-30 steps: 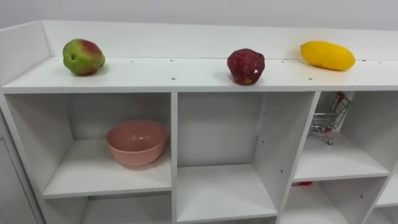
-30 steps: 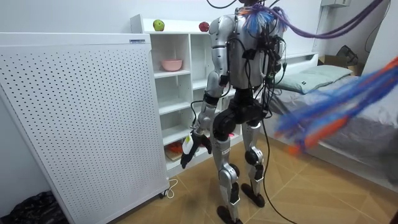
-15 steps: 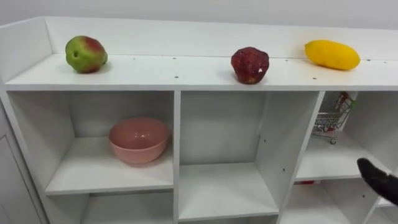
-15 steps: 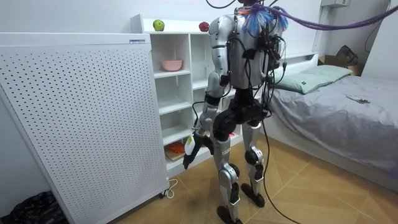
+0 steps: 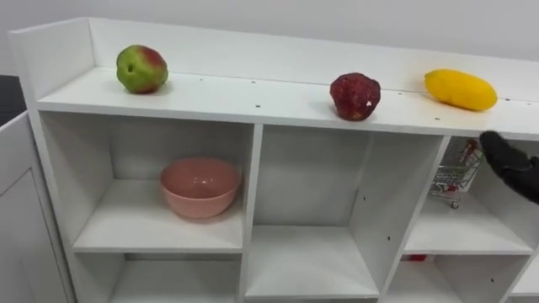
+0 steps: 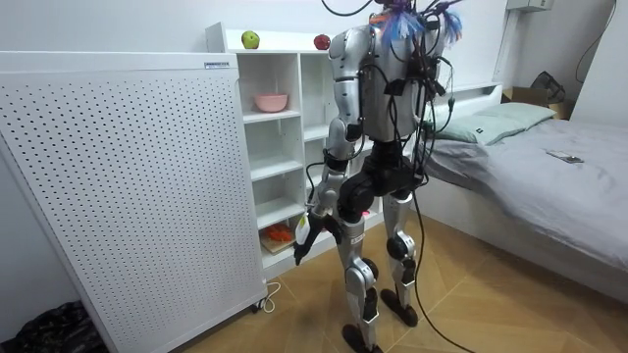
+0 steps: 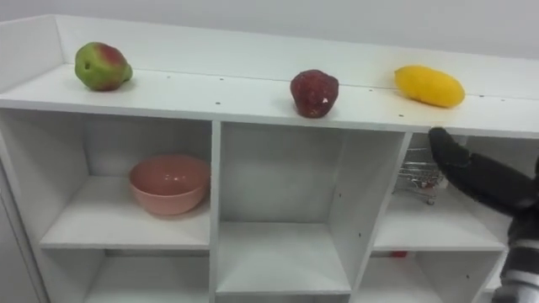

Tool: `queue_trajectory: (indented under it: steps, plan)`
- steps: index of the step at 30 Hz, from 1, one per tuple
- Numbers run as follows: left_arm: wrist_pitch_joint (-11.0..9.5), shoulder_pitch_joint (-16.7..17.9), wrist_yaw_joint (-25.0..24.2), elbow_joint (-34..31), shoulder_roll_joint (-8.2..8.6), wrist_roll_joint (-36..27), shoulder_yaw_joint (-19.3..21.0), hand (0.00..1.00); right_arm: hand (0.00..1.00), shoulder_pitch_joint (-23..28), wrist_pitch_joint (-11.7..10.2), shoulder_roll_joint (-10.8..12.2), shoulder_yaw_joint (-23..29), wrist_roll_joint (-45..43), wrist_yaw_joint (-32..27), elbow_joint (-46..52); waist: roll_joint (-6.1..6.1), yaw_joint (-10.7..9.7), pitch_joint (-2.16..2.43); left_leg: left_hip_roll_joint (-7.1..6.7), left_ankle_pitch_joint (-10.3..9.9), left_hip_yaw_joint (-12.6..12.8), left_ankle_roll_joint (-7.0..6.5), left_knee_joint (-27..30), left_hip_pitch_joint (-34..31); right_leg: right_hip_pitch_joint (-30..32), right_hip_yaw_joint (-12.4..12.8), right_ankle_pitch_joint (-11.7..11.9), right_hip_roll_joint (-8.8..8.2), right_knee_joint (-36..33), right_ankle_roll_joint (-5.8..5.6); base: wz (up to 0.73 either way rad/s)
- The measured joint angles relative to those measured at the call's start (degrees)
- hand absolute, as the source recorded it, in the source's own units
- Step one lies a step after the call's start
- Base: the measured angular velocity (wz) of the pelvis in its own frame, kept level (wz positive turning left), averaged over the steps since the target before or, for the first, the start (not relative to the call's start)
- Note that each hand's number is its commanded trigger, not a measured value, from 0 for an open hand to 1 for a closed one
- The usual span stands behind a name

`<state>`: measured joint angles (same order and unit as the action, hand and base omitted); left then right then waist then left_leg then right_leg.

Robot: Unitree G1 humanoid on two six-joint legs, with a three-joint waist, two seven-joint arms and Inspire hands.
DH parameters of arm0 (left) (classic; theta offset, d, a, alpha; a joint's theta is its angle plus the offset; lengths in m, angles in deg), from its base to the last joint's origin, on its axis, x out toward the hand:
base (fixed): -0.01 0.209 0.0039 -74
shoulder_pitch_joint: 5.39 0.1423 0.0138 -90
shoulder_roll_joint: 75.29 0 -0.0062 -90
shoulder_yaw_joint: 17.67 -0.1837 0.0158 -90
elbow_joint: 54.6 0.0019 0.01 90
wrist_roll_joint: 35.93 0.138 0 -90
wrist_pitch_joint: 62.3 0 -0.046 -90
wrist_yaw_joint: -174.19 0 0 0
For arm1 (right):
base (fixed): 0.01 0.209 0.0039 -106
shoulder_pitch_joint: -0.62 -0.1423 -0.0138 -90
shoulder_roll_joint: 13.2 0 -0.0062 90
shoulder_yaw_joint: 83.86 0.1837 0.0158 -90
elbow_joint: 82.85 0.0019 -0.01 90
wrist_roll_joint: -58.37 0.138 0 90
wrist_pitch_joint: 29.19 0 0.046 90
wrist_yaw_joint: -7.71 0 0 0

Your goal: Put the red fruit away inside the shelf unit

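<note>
No text, number or sign can be read. In the room view a small dark strip (image 6: 217, 65) sits at the top edge of the pegboard panel (image 6: 128, 186), its print too small to make out. In the closet's (image 5: 253, 101) right compartment, a pack (image 5: 466, 148) behind the wire cart (image 5: 450, 178) bears blurred marks.

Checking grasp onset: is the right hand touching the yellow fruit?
Apart. In the right eye view the right hand is below the shelf top, whose white edge separates it from the yellow fruit.
</note>
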<state>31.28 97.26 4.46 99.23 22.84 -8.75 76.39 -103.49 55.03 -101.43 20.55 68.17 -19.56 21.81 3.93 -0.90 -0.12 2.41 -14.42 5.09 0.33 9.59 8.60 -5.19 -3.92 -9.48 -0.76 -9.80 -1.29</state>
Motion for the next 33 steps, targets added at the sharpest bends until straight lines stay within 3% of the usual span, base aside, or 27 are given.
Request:
queue_trajectory:
  steps: [5, 8, 15, 18, 22, 33]
  plan:
    - [0.0, -0.9, 0.1, 0.4, 0.07, 0.0, -1.0, 0.00, 0.00, -2.2, -0.6, -2.1, -2.5, -0.1, 1.1, 0.0, -0.78, 1.2, -0.15, 0.06, 0.0, -0.5, 0.00, 0.0, 0.0, -0.3, -0.8, 0.0, 0.00, 0.0, 0.01, 0.06]
    - [0.1, -1.2, -0.3, 0.3, 0.14, 0.0, -0.9, 0.00, 0.00, -3.5, -0.5, -2.2, -4.2, -0.1, 3.3, -0.1, -1.14, 2.1, -0.20, 0.11, 0.0, -0.6, 0.01, 0.0, -0.9, 0.6, -0.9, 0.0, 0.00, 0.0, 0.01, 0.00]
    - [0.1, -1.2, -2.9, 0.2, 0.17, 2.5, -0.8, 0.00, 0.00, -8.1, -0.3, -4.3, -4.2, 1.5, 5.7, -0.4, -0.21, 4.1, 0.09, 0.10, 0.1, -1.0, 0.00, 0.1, -1.3, 1.4, -0.9, 0.0, 0.00, 0.1, 0.02, -0.01]
    - [0.2, -0.6, -3.6, -0.7, 0.05, 2.5, -0.5, 0.00, 0.00, -9.9, -0.3, -4.6, -4.2, 2.9, 6.3, -1.0, 0.56, 4.5, 0.20, 0.10, 0.1, -2.5, 0.00, 0.0, -1.0, 1.1, -1.1, 0.0, 0.05, 0.1, 0.01, 0.02]
    - [0.4, -0.6, -3.7, -1.6, -0.62, 2.6, 0.3, 0.00, 0.00, -12.4, 0.6, -4.6, -4.2, 4.8, 6.2, -4.6, 1.83, 4.7, -0.01, 0.12, 0.1, -3.4, 0.00, 0.0, -0.9, 0.7, -1.9, 0.0, 0.07, 0.3, 0.01, 0.07]
    - [1.6, -0.6, -4.8, -1.9, -0.54, 3.9, 0.4, 0.00, 0.00, -13.6, 2.0, -4.6, -4.6, 8.4, 8.8, -11.9, 1.48, 6.2, -0.32, 0.03, 0.1, -3.9, 0.01, -0.1, -1.1, 0.1, -3.2, 0.0, -0.03, 1.2, 0.01, 0.03]
